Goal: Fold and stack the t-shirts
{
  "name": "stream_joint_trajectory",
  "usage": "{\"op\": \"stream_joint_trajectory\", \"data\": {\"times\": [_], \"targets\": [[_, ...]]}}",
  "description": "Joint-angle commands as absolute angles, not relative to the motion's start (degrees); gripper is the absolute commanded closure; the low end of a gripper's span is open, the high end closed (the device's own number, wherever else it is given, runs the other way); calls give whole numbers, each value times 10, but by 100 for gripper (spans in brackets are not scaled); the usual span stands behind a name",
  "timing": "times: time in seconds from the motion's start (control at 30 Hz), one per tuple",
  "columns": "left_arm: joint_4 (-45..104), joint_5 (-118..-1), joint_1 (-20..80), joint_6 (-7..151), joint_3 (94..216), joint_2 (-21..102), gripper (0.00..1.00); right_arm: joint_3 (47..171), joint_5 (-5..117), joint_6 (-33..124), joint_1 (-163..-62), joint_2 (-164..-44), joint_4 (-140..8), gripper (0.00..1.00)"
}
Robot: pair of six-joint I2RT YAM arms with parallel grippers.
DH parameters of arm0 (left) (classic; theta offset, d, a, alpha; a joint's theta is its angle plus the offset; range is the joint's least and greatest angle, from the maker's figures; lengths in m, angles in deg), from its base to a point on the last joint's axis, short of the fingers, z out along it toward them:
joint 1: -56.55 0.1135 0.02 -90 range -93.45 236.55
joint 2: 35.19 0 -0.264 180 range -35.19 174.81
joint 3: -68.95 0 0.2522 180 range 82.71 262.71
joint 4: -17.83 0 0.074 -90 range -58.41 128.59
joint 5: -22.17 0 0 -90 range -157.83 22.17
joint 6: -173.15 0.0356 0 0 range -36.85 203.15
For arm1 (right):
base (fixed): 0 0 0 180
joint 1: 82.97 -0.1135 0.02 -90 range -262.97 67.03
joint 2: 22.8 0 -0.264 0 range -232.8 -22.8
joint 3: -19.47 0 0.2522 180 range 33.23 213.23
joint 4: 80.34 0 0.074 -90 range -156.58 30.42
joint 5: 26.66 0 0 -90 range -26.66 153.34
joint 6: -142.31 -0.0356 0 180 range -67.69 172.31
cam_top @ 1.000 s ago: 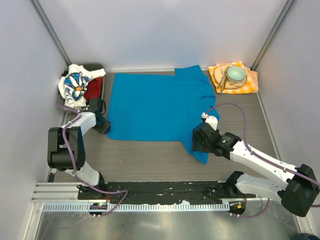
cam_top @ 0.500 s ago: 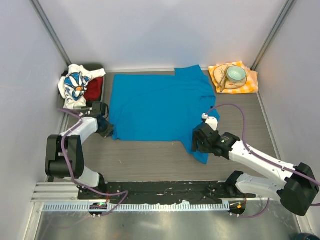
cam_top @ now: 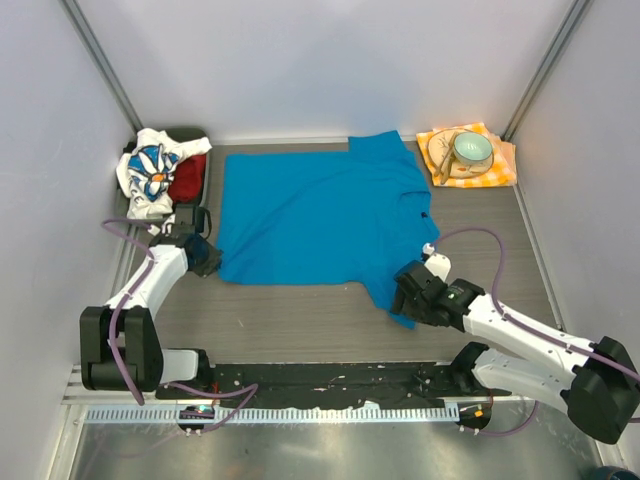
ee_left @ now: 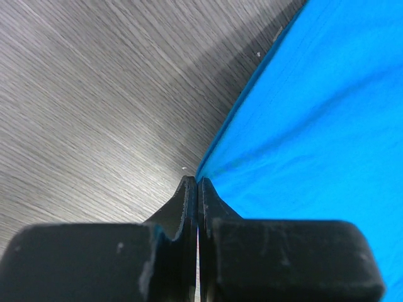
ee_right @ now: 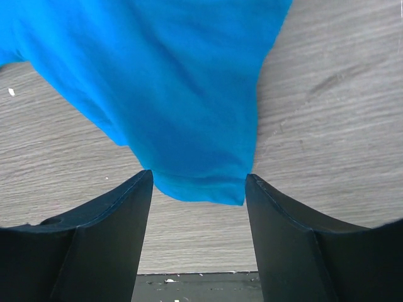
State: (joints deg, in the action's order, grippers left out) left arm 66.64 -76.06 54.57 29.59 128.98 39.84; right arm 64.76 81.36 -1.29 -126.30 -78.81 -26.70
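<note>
**Now: blue t-shirt flat on the desk, one corner pinched, one sleeve straddled**

Spread across the middle of the grey wood-grain desk (cam_top: 300, 315), the blue t-shirt (cam_top: 310, 215) lies open and mostly smooth. Its hem faces the left side and its neck faces the right. One sleeve points toward the back wall and the other toward the near edge. A small dark mark sits at the neckline, too small to read.

The left end effector (cam_top: 208, 260) is at the near-left corner of the hem. In the left wrist view its two fingers (ee_left: 217, 207) are pressed together with no gap. The blue edge of the cloth runs straight into their tips, so the corner is clamped there.

The right end effector (ee_right: 198, 182) is at the near sleeve. Its jaws stand wide apart, one on each side of the sleeve's end. The cloth lies loose on the desk between them and neither finger presses it.

At the back-left corner, a dark tray (cam_top: 200, 140) holds the crumpled daisy-print t-shirt (cam_top: 148, 172), with the red t-shirt (cam_top: 188, 180) bunched just beside it. At the back-right corner, well apart from the shirts, a pale green bowl (cam_top: 472, 149) rests on the orange-and-white checked napkin (cam_top: 503, 166).
</note>
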Motion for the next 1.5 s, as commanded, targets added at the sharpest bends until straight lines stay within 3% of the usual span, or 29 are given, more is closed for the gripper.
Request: {"op": "stream_joint_trajectory", "data": {"times": [0.0,0.63,1.03,1.13,1.23,1.4,1.47], "targets": [[678,-795,549,292,1285,393,100,632,821,-87,-1261,-760,-250,34],[638,-768,564,273,1286,435,100,604,821,-141,-1260,-769,-213,41],[641,-774,564,274,1279,432,100,582,792,-133,-1261,-835,-298,45],[643,-775,564,277,1279,430,100,580,783,-132,-1261,-855,-324,50],[646,-776,564,278,1280,429,100,580,771,-128,-1261,-877,-341,63],[647,-778,563,280,1277,424,100,581,778,-127,-1261,-870,-342,99],[647,-778,564,280,1275,422,100,583,779,-126,-1261,-869,-335,99]]}}
